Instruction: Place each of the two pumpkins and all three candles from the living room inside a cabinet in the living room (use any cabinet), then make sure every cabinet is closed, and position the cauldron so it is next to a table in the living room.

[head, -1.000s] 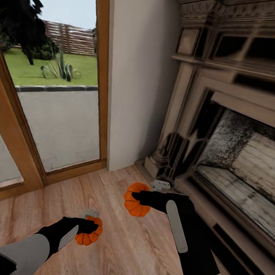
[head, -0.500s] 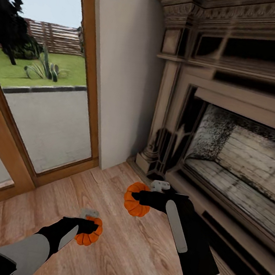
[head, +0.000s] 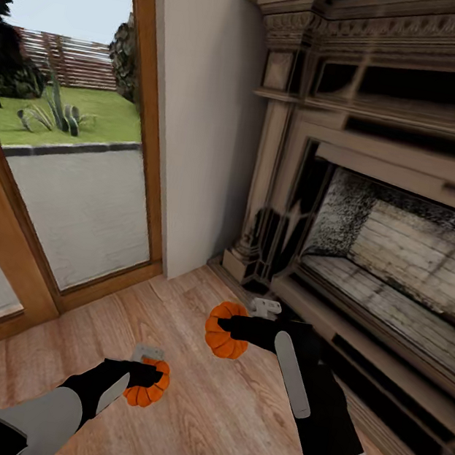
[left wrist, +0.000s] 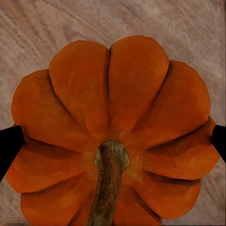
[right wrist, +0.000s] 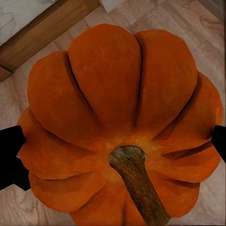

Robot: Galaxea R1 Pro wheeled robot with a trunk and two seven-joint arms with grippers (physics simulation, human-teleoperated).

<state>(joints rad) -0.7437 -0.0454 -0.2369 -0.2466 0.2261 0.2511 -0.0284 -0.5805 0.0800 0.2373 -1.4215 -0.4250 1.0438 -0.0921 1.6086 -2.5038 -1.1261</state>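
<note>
I carry two small ribbed orange pumpkins above the wooden floor. My left gripper (head: 144, 382) is shut on one pumpkin (head: 146, 392), low and left of centre in the head view. My right gripper (head: 229, 327) is shut on the other pumpkin (head: 223, 339), higher and nearer the fireplace. In the left wrist view the pumpkin (left wrist: 113, 127) sits stem towards the camera between the black fingertips (left wrist: 9, 143). The right wrist view gives the same close look at its pumpkin (right wrist: 117, 122), pinched by dark fingertips (right wrist: 10, 155). The candles, cabinet and cauldron are out of view.
A large carved stone fireplace (head: 379, 208) with a raised hearth step (head: 376, 400) stands close on the right. A pale wall section (head: 201, 119) separates it from a tall wood-framed glass door (head: 65, 178) on the left, looking onto a yard. Wooden floor (head: 209, 424) lies below.
The whole head view has shifted, so the camera turned right: door and fireplace slid left in the picture. Both grippers keep their pumpkins in the same pose.
</note>
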